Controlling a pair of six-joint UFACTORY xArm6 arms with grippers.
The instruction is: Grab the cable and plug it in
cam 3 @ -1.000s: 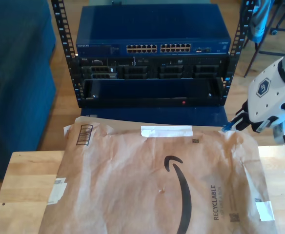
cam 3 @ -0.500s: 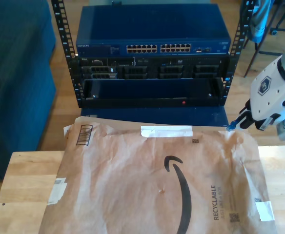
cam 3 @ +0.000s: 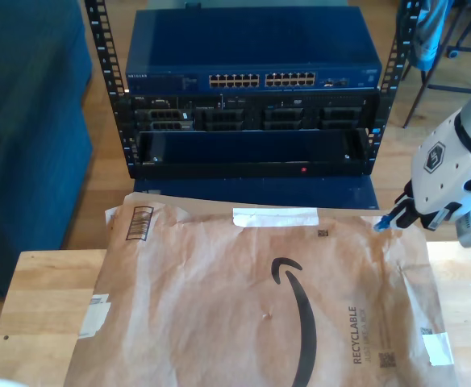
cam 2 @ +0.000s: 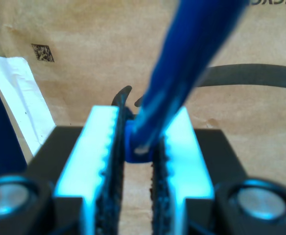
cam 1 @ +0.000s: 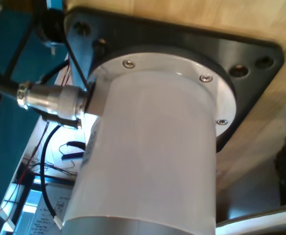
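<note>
The cable (cam 2: 192,58) is bright blue and runs out from between the pads of my second gripper (cam 2: 140,128), which is shut on it. In the exterior view this gripper (cam 3: 398,216) hangs at the right, just over the far right corner of the brown paper mailer. The cable's small blue plug (cam 3: 383,223) sticks out of it toward the exterior view's left. The blue network switch (cam 3: 260,80), with its rows of ports, sits in the rack behind, well apart from the plug.
A large brown paper mailer (cam 3: 260,298) covers the wooden table (cam 3: 42,298). The black rack (cam 3: 252,121) holds server units below the switch. The first wrist view looks at a white arm column (cam 1: 148,161) on a black mounting plate (cam 1: 241,54).
My second gripper, still holding the plug, has shifted slightly to the exterior view's right and then dropped a little toward the mailer's corner.
</note>
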